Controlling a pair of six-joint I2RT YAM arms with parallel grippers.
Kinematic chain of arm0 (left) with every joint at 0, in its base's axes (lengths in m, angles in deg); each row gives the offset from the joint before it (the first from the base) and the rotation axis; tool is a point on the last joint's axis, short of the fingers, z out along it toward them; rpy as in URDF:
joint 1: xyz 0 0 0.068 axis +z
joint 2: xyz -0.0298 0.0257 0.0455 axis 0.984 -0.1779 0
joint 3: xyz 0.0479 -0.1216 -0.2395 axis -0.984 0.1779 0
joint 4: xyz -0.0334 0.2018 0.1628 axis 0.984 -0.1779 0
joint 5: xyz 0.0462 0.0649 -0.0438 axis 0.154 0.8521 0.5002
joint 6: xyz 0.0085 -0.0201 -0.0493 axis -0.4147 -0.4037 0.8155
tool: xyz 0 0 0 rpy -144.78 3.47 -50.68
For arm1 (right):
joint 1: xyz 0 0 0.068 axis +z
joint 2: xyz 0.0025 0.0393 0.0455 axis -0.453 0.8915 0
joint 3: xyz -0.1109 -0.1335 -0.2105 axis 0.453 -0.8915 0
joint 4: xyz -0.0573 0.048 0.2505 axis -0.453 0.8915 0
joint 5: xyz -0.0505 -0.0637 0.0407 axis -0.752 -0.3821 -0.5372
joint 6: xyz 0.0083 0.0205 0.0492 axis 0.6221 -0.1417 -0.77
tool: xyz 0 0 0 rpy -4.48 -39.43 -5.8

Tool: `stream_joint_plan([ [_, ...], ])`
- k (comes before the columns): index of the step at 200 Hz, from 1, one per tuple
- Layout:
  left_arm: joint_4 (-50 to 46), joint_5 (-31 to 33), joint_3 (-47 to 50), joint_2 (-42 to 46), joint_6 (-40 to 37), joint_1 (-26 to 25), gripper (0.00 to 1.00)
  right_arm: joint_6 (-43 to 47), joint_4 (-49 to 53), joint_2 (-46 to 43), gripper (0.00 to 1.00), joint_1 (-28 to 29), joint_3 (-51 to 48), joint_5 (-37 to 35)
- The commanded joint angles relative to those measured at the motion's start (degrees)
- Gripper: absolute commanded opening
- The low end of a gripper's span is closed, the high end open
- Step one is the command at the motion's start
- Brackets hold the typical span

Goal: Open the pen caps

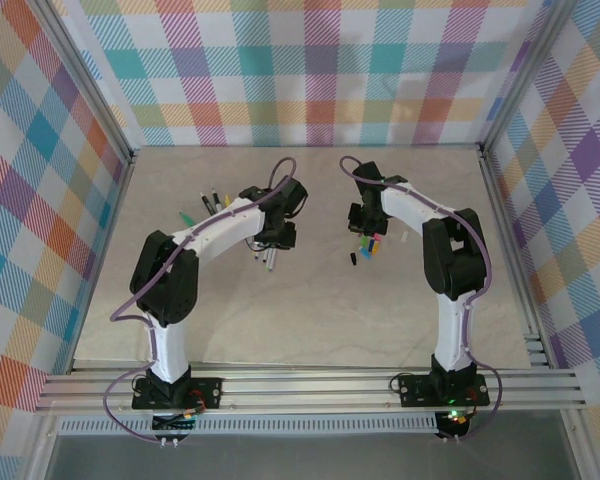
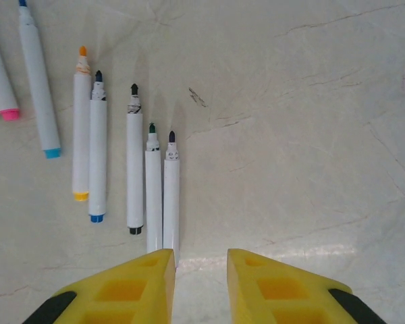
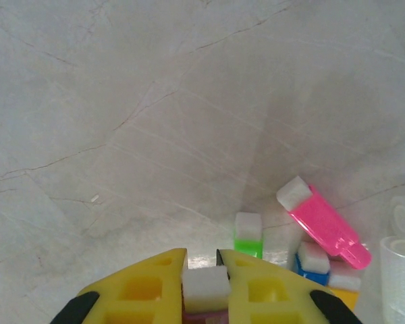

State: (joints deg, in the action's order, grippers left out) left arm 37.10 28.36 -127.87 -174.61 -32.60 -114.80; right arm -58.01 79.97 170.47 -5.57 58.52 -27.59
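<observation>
- Nearest in the top view, the left arm [image 1: 215, 235] and the right arm [image 1: 450, 262] rise from the near rail; both lean inward over the pale table [image 1: 310, 330].
- A black cap [image 1: 354, 260] lies alone on the table, a little nearer than the right arm's fingers and apart from the other caps.
- The left gripper [image 2: 199, 262] hangs low over the table; its yellow jaws stand apart with only bare surface in the gap; it grips nothing.
- Just beyond its fingertips, five uncapped pens [image 2: 135, 169] lie side by side, white-barrelled, tips pointing away; the two nearest reach down to the left finger.
- Farther left, a blue-ended pen [image 2: 39, 88] and a pink-ended pen [image 2: 0, 84] lie at a slight slant.
- The right gripper [image 3: 202, 260] has its jaws closed on a held cap [image 3: 206, 287]; the cap's white end faces the camera; its coloured part is mostly hidden.
- Just past those fingers, to the right, a green cap [image 3: 248, 237], a blue cap [image 3: 312, 263] and a pink cap [image 3: 327, 226] cluster close together; the pink one lies tilted.
- Farthest, the checked wall [image 1: 310, 70] closes the table's back edge.
</observation>
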Motion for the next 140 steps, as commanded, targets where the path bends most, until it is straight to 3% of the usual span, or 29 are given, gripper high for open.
stream_joint_plan([
  [1, -2.07, 1.56, -0.55, 2.85, -0.14, 0.16, 0.27, 0.0, 2.94, 1.43, 0.19, 0.51, 1.95, -1.83],
  [18, -2.1, 1.77, -0.37, 3.82, -0.13, 0.16, 0.27, -0.18, 3.03, 1.17, 0.25, 0.77, 2.0, -2.33],
  [60, -1.64, 2.06, 0.66, 6.17, 0.06, 0.09, 0.27, -0.4, 4.44, 0.5, 0.28, 1.22, 2.52, -2.98],
  [87, 1.18, 4.39, 3.88, 10.84, 0.63, 0.07, 0.29, -0.27, 1.22, -6.39, 0.29, 1.77, -2.17, -2.68],
  [104, 5.88, 6.94, 8.51, 17.0, 0.26, 0.07, 0.35, 0.95, -5.53, -15.85, 0.46, 2.97, -9.98, -1.56],
  [114, 10.2, 9.48, 12.78, 22.62, -0.24, -0.06, 0.39, 3.05, -9.65, -22.64, 0.72, 4.43, -14.74, -1.4],
  [116, 11.52, 10.05, 13.53, 23.57, -0.48, -0.1, 0.41, 3.55, -10.24, -23.94, 0.83, 4.82, -15.43, -1.54],
  [120, 13.99, 11.22, 16.0, 26.53, -0.88, -0.11, 0.54, 4.49, -11.1, -26.47, 0.99, 5.57, -16.82, -1.88],
  [129, 19.88, 14.05, 21.34, 32.64, -2.42, -0.11, 0.98, 6.46, -11.63, -31.33, 0.99, 7.26, -19.03, -3.15],
  [140, 27.16, 19.03, 27.73, 38.64, -5.99, 0.09, 1.0, 8.69, -11.5, -35.79, 0.99, 9.0, -20.71, -5.07],
])
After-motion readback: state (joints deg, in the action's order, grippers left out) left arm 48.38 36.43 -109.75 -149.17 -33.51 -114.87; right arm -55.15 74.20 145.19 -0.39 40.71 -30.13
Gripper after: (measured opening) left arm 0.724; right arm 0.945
